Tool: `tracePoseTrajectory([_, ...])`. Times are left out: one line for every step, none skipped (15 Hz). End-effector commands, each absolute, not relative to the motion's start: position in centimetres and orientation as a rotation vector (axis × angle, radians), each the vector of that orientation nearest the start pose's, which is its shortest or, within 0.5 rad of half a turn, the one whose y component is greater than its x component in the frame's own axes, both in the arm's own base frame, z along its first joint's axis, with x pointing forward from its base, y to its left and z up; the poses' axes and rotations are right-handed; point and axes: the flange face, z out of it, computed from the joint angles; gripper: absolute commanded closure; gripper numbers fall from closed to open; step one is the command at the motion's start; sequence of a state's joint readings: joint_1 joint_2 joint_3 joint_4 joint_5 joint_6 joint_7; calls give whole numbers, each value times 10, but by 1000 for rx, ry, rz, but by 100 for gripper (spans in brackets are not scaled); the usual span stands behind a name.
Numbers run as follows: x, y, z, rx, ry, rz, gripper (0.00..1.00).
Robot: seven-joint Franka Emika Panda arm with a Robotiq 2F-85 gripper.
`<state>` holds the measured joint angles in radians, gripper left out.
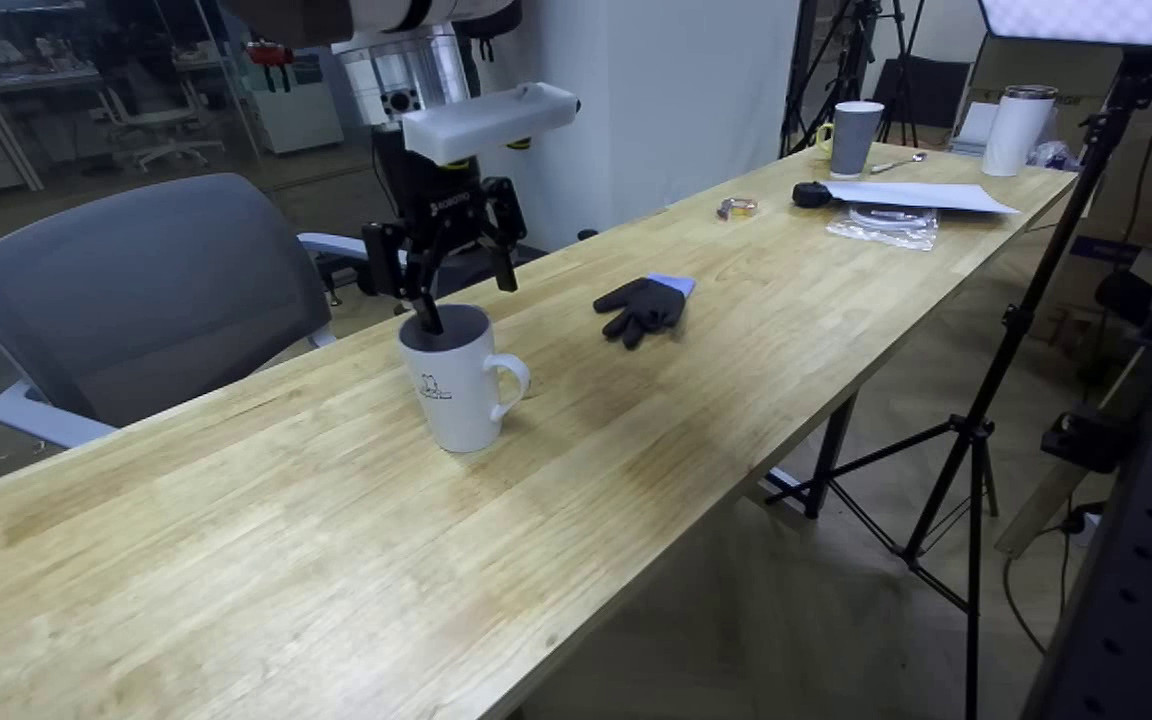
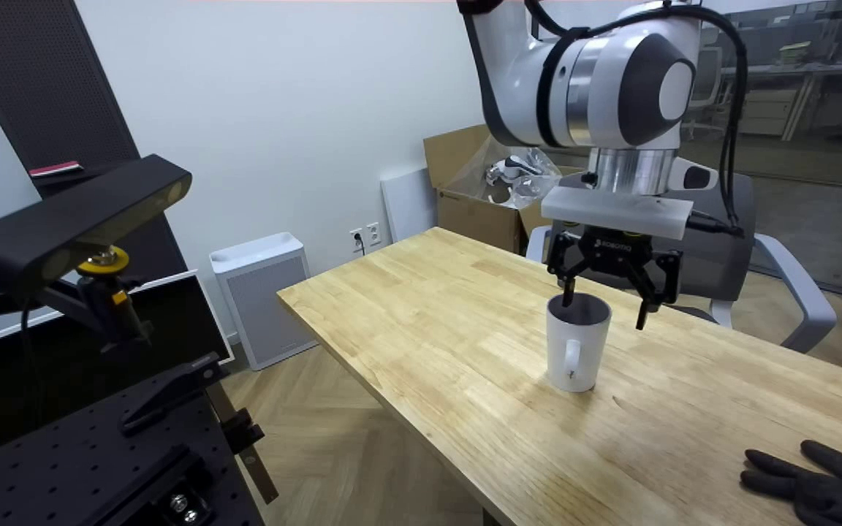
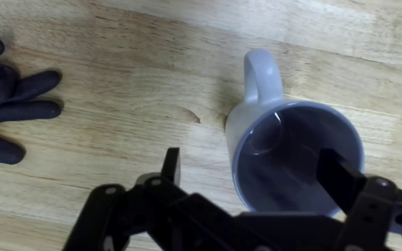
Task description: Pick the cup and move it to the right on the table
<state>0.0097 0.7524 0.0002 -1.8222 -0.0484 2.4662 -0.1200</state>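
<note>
The cup (image 1: 458,405) is a white mug with a dark inside, upright on the light-wood table (image 1: 656,430). It also shows in an exterior view (image 2: 573,351) and in the wrist view (image 3: 284,153), its loop handle standing out at the side. My gripper (image 1: 469,305) is open above the cup, in both exterior views (image 2: 605,314). One finger reaches into the cup's mouth; the other is outside, past the rim. The wrist view shows the same, with the wall between the fingers (image 3: 250,155). Part of the rim is hidden behind the gripper there.
A dark glove (image 1: 644,305) lies near the cup. Farther along are a grey cup (image 1: 853,140), a white tumbler (image 1: 1016,135), a paper sheet (image 1: 921,195) and a bagged cable (image 1: 886,225). A chair (image 1: 151,290) stands at the table's edge, a light stand (image 1: 1006,350) on the opposite side.
</note>
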Motion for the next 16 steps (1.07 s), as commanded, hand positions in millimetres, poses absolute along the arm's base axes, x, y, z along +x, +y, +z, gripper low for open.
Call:
tracePoseTrajectory([632, 6, 108, -3179, -252, 163, 0])
tracePoseTrajectory([632, 6, 106, -3182, -256, 166, 0])
tracePoseTrajectory([631, 5, 104, -3183, -257, 169, 0])
tracePoseTrajectory([630, 4, 103, -3184, -256, 172, 0])
tracePoseTrajectory([630, 4, 101, -3185, -255, 175, 0])
tracePoseTrajectory([629, 3, 100, -3186, -254, 178, 0])
tracePoseTrajectory([628, 3, 98, -3185, -254, 181, 0])
tracePoseTrajectory([627, 3, 97, -3185, -254, 185, 0])
tracePoseTrajectory([627, 3, 95, -3184, -254, 190, 0])
tracePoseTrajectory([626, 3, 94, -3183, -253, 194, 0])
tracePoseTrajectory([626, 3, 93, -3183, -252, 198, 0])
tracePoseTrajectory([625, 3, 92, -3183, -254, 202, 0])
tracePoseTrajectory([625, 3, 91, -3182, -254, 205, 25])
tracePoseTrajectory([625, 4, 91, -3181, -258, 206, 27])
tracePoseTrajectory([624, 4, 90, -3180, -259, 209, 33])
tracePoseTrajectory([624, 5, 89, -3179, -260, 212, 40])
